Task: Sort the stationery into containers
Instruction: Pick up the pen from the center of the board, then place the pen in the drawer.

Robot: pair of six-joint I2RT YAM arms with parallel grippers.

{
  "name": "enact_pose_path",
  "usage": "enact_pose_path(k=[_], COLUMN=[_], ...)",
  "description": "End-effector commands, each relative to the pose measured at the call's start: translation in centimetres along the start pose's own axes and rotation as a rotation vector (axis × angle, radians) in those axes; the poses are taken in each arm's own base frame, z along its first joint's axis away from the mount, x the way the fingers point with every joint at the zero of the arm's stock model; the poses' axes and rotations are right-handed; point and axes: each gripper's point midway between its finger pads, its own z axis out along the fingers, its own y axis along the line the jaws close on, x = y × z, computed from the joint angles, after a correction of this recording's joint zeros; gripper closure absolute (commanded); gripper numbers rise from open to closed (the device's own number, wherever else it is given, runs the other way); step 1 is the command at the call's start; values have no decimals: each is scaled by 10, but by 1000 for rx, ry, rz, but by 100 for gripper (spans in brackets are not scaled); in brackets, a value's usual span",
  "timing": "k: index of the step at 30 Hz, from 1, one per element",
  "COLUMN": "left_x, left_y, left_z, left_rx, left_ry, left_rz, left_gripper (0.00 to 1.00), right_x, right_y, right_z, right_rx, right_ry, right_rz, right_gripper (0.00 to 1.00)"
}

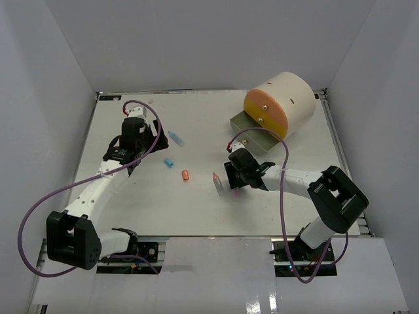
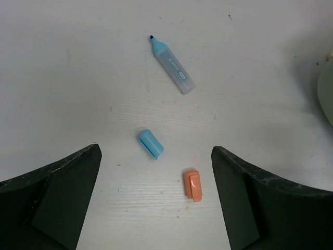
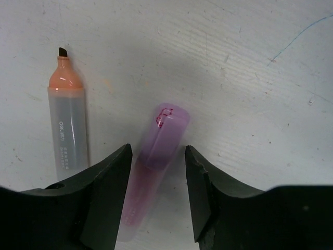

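Between the jaws of my right gripper (image 3: 157,149) lies a capped purple marker (image 3: 161,140), tilted. The left finger sits against it and a gap shows on the right side. Beside it on the table rests an uncapped orange marker (image 3: 66,117). In the top view this gripper (image 1: 234,186) is low over the table middle. My left gripper (image 2: 156,150) hangs open above a blue cap (image 2: 151,143) and an orange cap (image 2: 192,184). Farther off is an uncapped blue marker (image 2: 173,66). The containers are drawers in a cream cylinder (image 1: 291,91).
The cylinder's round face (image 1: 265,111) shows orange and yellow drawers. A grey-olive drawer (image 1: 252,131) is pulled out toward my right arm. White walls enclose the table on three sides. Purple cables loop around both arms.
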Motion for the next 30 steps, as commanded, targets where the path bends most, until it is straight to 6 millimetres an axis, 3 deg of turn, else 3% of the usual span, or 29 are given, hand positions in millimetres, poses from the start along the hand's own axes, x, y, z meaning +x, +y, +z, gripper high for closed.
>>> enact_pose_path(k=[1,6,12,19,20,25,30], left_x=[-13,-14,-12,-13,-12,-12,-14], left_y=[0,0,-1,-2,-2,-1,0], left_z=[-8,-8,-8,-8,-8,-9,-10], left_rx=[3,1,7,12,13,10,4], left_ry=[-49,-53,-46,-47,-47,-50,-57], left_rz=[2,0,1,0,3,4,5], left_gripper=[2,2,2,2,2,2,2], right_x=[3,-6,-58,-144,-153,-197,-224], right_y=[-2,-5,-9,-47,-61,-91,-110], right_z=[3,-3,-27,-71,-74,-78,-66], right_rx=[15,26,64,241,279,364,408], right_ry=[3,-19,-135,-311,-314,-365,-373], right_rz=[-2,-30,-155,-434,-473,-550,-615], right_gripper=[48,64,83,84,84,82,80])
